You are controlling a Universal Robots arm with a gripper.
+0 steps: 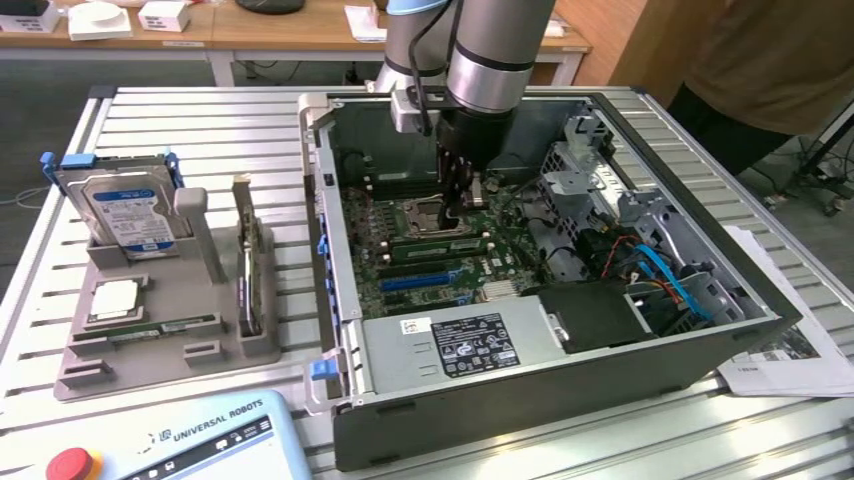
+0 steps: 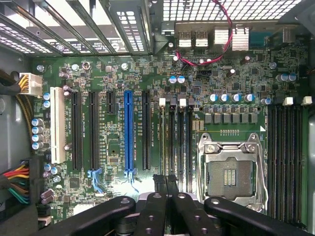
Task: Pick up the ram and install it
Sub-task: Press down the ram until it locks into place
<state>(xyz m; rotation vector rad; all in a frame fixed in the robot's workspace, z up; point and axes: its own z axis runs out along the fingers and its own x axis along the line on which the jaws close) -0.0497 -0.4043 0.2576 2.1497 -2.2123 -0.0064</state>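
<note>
The hand (image 1: 459, 200) was down inside the open computer case (image 1: 561, 395) on the desk (image 1: 174, 140), low over the motherboard (image 1: 427, 250) beside the empty processor socket (image 1: 424, 212). In the wrist view its fingers (image 2: 166, 189) were pressed together, fully closed, with nothing visible between them, their tips close over a bank of memory slots (image 2: 176, 142) next to the socket (image 2: 231, 167). One of those slots appeared to carry the ram (image 2: 164, 142), seated upright with a white latch at its end, though I could not tell for certain. To the exterior view's left of the case, a grey holder (image 1: 160, 330) carried a hard drive (image 1: 131, 215) and a square silver processor (image 1: 115, 300).
</note>
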